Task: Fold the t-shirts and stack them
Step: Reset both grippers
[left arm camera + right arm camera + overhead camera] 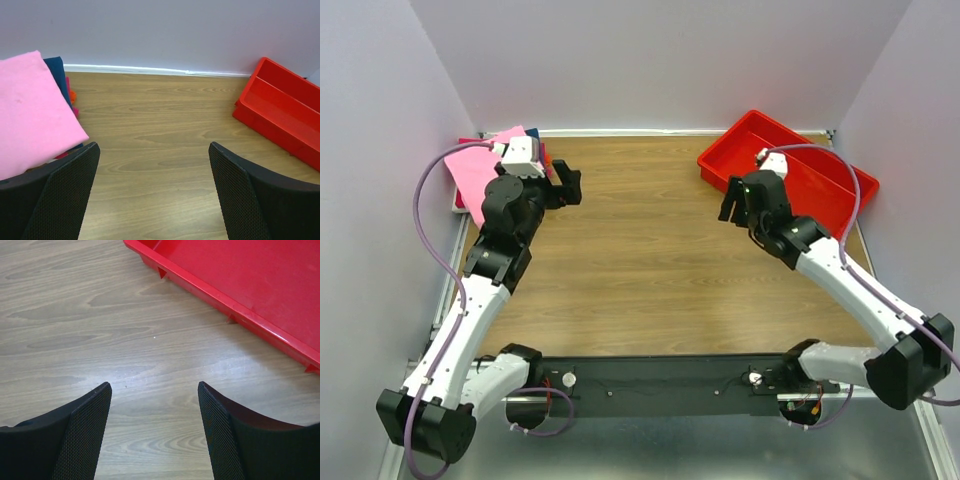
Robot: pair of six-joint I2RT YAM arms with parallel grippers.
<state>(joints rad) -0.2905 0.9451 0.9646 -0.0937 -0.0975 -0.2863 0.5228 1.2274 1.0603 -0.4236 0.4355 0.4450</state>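
A folded light pink t-shirt lies on top of a stack at the table's back left corner. In the left wrist view the pink t-shirt fills the left side, with a navy blue shirt and red-magenta edges under it. My left gripper is open and empty, just right of the stack; in its own view the left gripper hangs over bare wood. My right gripper is open and empty beside the red tray; its own view shows the right gripper over bare wood.
A rigid red plastic tray stands at the back right, seen also in the left wrist view and the right wrist view. Its inside looks empty. White walls close the back and both sides of the wooden table.
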